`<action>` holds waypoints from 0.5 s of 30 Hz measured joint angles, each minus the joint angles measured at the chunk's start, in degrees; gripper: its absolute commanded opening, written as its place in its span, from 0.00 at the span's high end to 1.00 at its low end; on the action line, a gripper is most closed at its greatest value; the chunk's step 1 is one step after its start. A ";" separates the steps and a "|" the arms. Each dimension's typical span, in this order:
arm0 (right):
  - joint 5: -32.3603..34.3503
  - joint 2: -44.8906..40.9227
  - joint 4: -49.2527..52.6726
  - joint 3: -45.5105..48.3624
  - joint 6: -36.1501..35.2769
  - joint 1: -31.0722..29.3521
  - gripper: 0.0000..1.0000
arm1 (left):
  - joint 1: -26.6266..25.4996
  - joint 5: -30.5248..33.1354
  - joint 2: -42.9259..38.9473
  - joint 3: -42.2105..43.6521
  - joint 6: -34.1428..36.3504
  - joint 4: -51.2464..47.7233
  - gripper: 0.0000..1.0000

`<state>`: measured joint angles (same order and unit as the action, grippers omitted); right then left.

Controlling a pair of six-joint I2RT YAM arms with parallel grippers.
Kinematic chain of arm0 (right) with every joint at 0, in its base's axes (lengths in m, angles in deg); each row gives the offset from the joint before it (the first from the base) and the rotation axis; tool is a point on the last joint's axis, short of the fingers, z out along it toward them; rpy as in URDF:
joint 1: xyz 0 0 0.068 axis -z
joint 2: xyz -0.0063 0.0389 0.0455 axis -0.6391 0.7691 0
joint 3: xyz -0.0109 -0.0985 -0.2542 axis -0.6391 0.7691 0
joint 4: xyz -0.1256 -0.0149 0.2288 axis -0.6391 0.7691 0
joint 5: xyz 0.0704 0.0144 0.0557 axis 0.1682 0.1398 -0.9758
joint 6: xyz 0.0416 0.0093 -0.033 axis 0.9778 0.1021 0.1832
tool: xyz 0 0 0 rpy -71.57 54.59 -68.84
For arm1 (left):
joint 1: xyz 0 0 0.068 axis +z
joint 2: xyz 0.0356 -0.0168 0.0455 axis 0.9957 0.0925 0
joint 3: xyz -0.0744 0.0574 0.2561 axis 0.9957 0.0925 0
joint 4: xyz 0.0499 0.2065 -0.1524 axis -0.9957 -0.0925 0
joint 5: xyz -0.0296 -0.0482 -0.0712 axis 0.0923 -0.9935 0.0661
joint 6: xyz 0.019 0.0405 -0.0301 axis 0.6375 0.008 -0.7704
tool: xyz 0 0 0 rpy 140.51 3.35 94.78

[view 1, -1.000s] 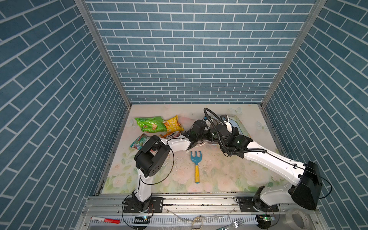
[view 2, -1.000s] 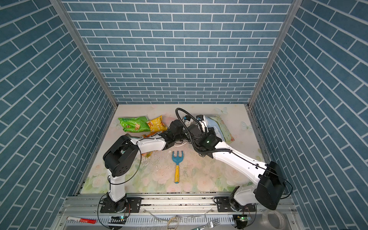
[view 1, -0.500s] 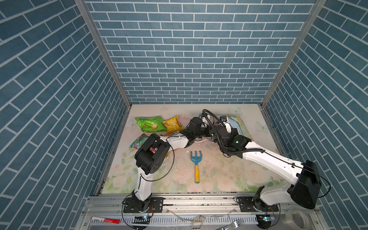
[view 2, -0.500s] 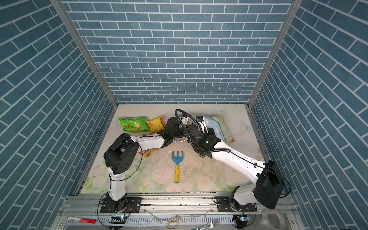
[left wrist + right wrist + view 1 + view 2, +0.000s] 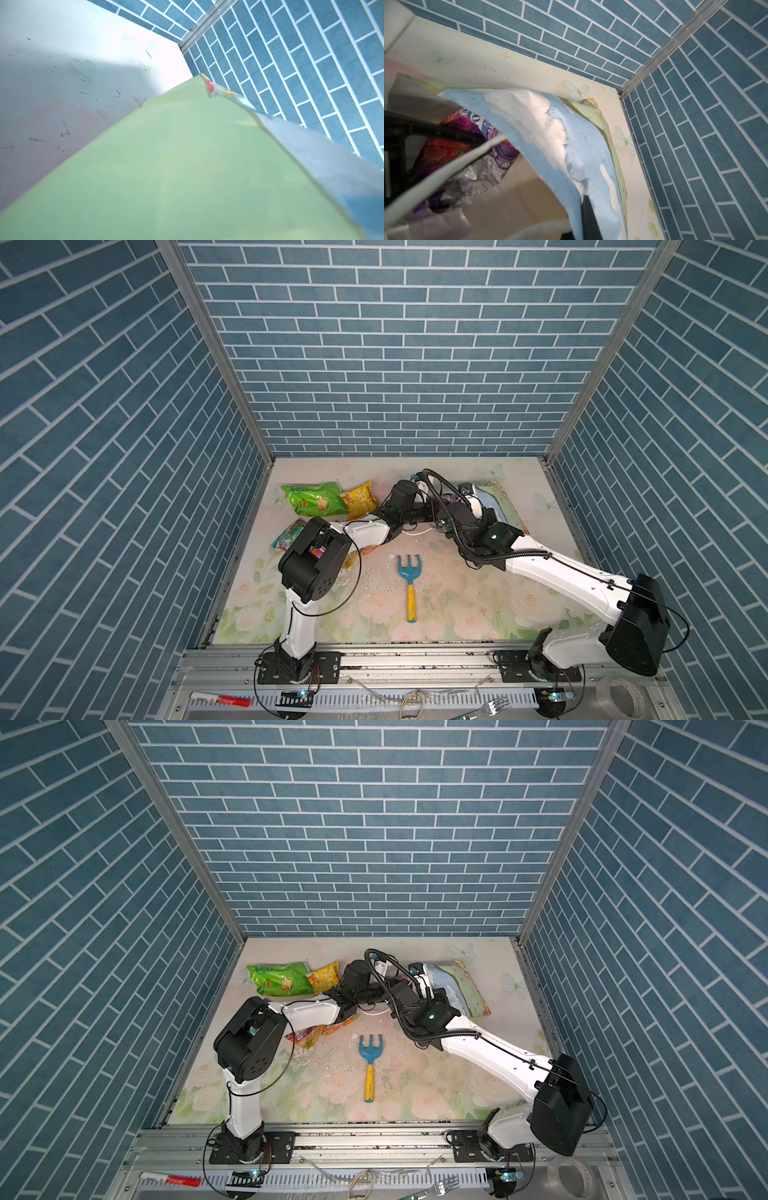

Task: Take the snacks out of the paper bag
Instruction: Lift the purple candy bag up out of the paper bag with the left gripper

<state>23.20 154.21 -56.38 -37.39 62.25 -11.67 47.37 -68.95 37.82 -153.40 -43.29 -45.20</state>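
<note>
So the purple packet (image 5: 503, 154) is lying inside the paper bag (image 5: 571, 145), just past its mouth. It's right at the tips of the left gripper (image 5: 475, 139), which is poking in from the open end. The bag is lying on its side with its long axis running straight away from that gripper, so I'm guessing any pull is going back along that line, out through the mouth. The packet's too crumpled for me to call its own axis. Whether the left jaws are actually pinching the foil or only touching it, I can't tell, since a white cord handle (image 5: 446, 174) is cutting across the view. The right gripper (image 5: 584, 205) is clamped shut on the bag's upper wall, holding it up like a tent over the left one, so the left arm is clearly the nearer one for the grab. Compared with a second ago, the left wrist is sitting a touch farther back from the bag, while the bag itself and the right arm's grip are looking unchanged.
</note>
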 measured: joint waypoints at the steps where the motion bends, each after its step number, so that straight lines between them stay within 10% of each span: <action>1: 0.00 0.00 0.00 0.02 0.00 0.00 1.00 | 0.02 -0.09 -0.13 -0.15 -0.02 -0.31 1.00; 15: 0.09 0.00 -0.09 0.42 0.02 -0.04 1.00 | 0.22 -0.17 -4.72 -0.46 0.79 -4.09 1.00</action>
<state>23.28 154.21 -56.46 -36.97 62.28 -11.72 47.59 -69.13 33.10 -153.85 -42.51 -49.29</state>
